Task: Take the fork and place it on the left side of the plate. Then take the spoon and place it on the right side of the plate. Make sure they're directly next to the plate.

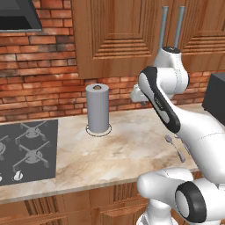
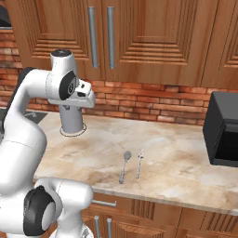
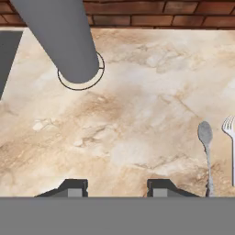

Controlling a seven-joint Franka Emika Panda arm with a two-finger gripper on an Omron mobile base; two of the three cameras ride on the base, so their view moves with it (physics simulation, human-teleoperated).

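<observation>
Fork (image 3: pixel 229 137): lies flat on the marble counter (image 3: pixel 137 114), off beyond the right-hand jaw, touching nothing. Spoon (image 3: pixel 206 147): just beside it, on the jaw side, handles roughly parallel. Gripper (image 3: pixel 117 189): jaws parted, holding nothing, over bare stone. Paper-towel roll (image 3: pixel 64 36): ahead of the left-hand jaw. You should carry the jaws past the spoon, centre them across the fork's thin handle, then descend.

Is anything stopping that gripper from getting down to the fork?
Probably not. The fork lies in the open on the counter, the spoon beside it but apart. The gripper hovers above with nothing between.
</observation>
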